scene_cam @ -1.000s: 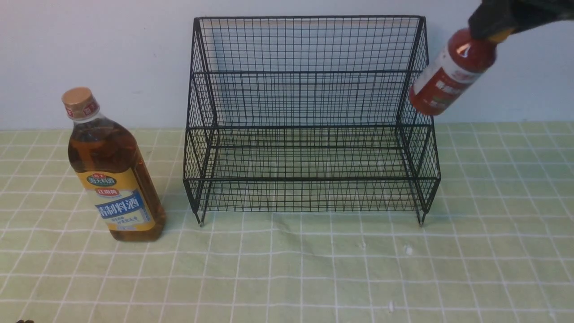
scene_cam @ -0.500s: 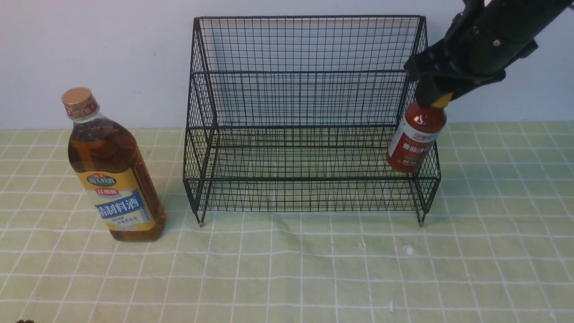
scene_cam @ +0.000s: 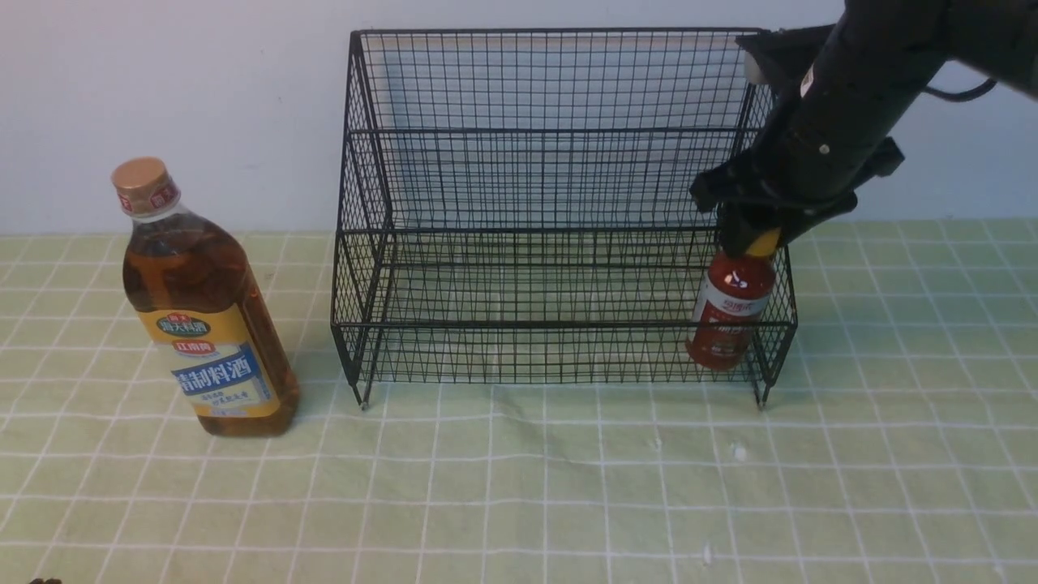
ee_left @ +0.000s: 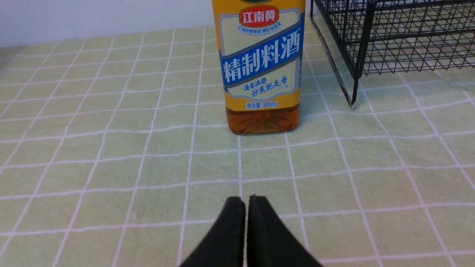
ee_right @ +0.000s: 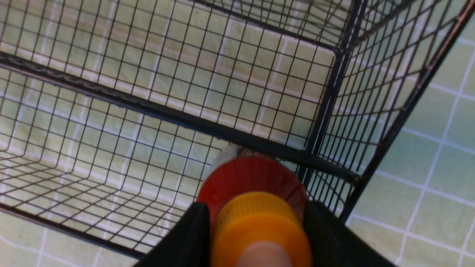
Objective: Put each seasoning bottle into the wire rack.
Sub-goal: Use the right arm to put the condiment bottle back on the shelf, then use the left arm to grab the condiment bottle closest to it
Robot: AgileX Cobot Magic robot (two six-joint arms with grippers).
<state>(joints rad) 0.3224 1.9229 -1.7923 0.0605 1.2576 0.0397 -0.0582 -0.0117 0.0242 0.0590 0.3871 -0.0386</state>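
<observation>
The small red sauce bottle [scene_cam: 728, 320] with its yellow cap [ee_right: 259, 218] hangs upright in the right corner of the lower tier of the black wire rack [scene_cam: 559, 32]. My right gripper [scene_cam: 750, 239] is shut on its cap from above; in the right wrist view a black finger [ee_right: 193, 237] sits on each side of the cap. Whether the bottle's base rests on the mesh I cannot tell. The tall amber bottle [scene_cam: 203, 308] with a gold cap stands on the cloth left of the rack. My left gripper [ee_left: 246, 198] is shut and empty, low over the cloth, short of that bottle [ee_left: 261, 63].
A green checked cloth [scene_cam: 519, 487] covers the table. A pale wall [scene_cam: 203, 81] rises right behind the rack. The rack's left front foot [ee_left: 351, 105] stands close beside the amber bottle.
My right arm has come down and leftward with the red bottle, from above the rack's right side into the lower tier's right corner. The bottle has gone from tilted to upright. The left gripper has not moved.
</observation>
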